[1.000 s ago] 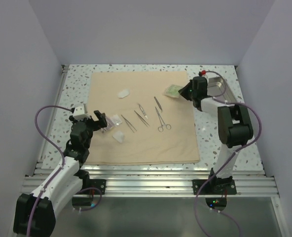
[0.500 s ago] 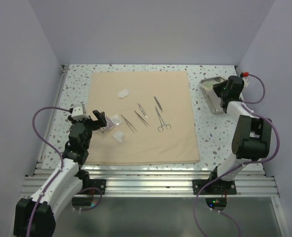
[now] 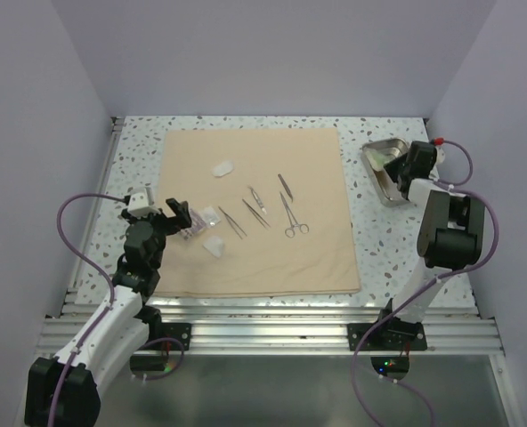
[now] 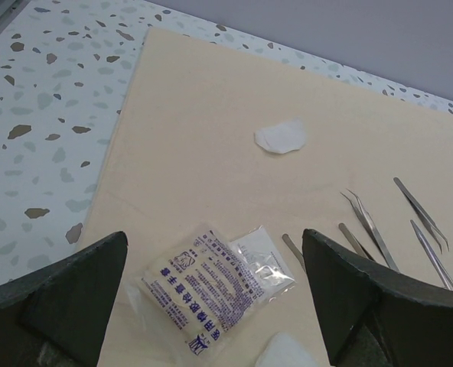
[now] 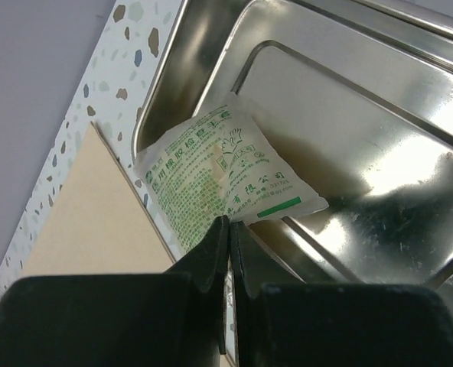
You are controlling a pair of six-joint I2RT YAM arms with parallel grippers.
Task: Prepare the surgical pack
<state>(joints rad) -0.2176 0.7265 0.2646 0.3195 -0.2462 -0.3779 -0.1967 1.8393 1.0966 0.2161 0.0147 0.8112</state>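
The tan cloth (image 3: 259,258) of the surgical pack lies flat on the table. On it are several steel instruments (image 3: 292,216), two white pads (image 3: 222,168) and a blue-printed packet (image 4: 203,287). My left gripper (image 4: 213,233) is held open well above the table, pointing nearly level. The steel tray (image 3: 377,178) stands to the right of the cloth. My right gripper (image 5: 229,222) is shut on the lower edge of a green-printed packet (image 5: 226,172), which is at the tray's far left part.
A small clear sachet (image 4: 263,260) lies partly under the blue-printed packet. Tweezers (image 4: 368,225) lie just right of the left gripper. The right arm (image 3: 446,231) reaches over the speckled table along the right wall.
My right gripper has carried the green-printed packet from the cloth's far right edge over to the steel tray. The left gripper has stayed open over the blue-printed packet.
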